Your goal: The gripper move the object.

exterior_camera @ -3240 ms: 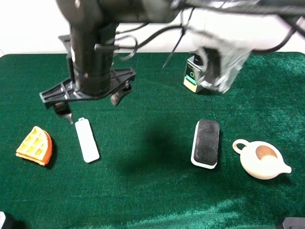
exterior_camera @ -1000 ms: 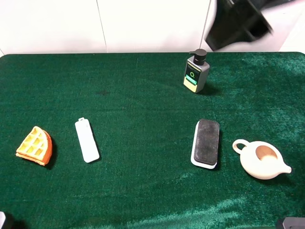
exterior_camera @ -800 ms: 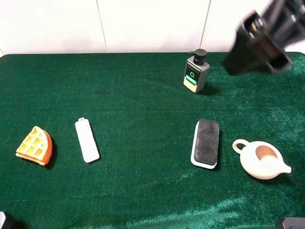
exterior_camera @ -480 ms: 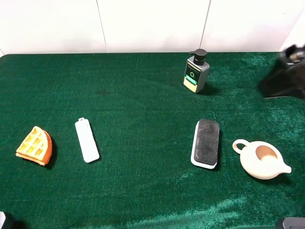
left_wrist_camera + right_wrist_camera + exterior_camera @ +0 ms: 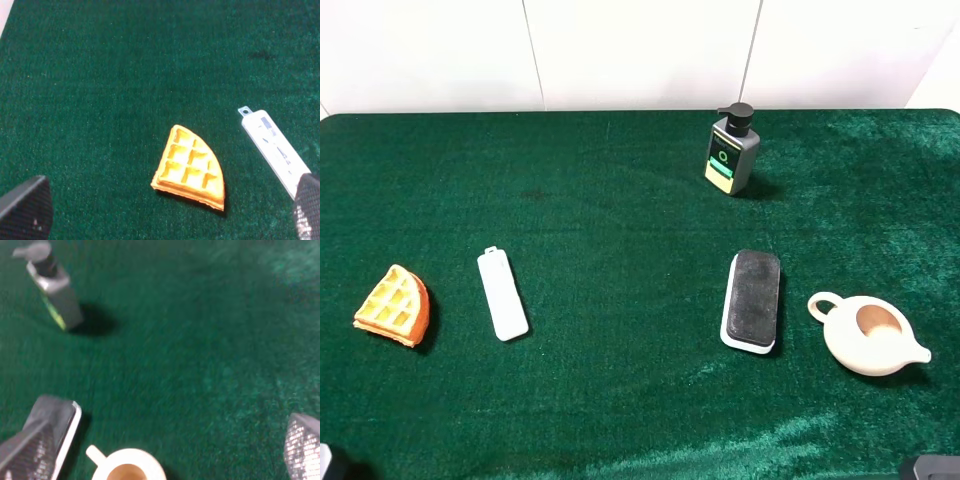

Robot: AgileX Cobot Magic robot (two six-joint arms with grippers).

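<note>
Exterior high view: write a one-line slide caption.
Waffle piece, white stick, eraser, teapot, pump bottle on green cloth.

The white stick (image 5: 502, 294) lies flat on the green cloth (image 5: 620, 220), near a waffle wedge (image 5: 393, 305).

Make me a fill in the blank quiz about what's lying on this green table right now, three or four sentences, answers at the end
1. The white stick lies flat on the green cloth, just right of the ____ in the high view.
2. The pump bottle stands ____ near the table's far edge.
3. The black-topped eraser lies between the white stick and the cream ____.
4. Both grippers' fingers are spread wide, holding ____.

Missing words: waffle piece; upright; teapot; nothing
</note>
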